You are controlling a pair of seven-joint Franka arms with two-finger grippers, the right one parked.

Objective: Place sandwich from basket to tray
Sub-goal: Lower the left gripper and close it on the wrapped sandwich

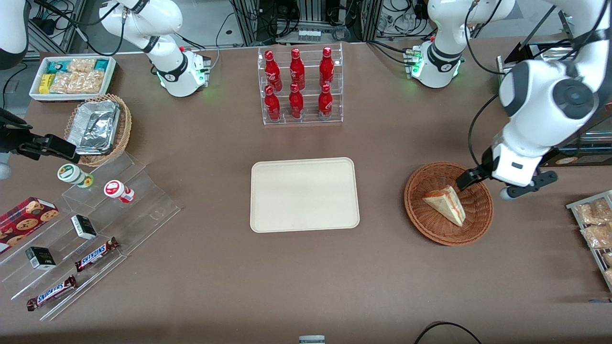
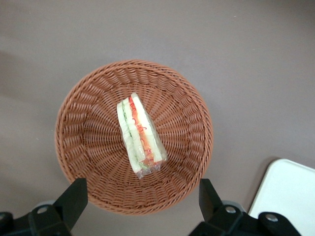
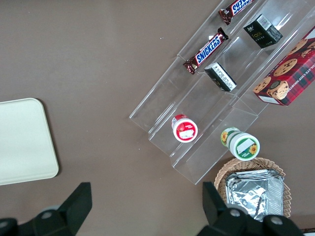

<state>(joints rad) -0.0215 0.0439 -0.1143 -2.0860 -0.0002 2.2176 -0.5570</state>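
Gripper (image 2: 142, 201) hangs wide open above the basket (image 2: 88, 147), fingers still high and not yet around the lying sandwich (image 2: 140, 135) for pickup toward the empty tray (image 1: 304, 194) mid-surface.

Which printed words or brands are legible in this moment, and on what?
"SNICKERS": on each of two chocolate bars on the clear stepped stand.
Red bottles: script too small to read.
Small dark boxes, jars: unreadable.
Sandwich, basket, tray: no text.
The open pincer hovers above the basket.
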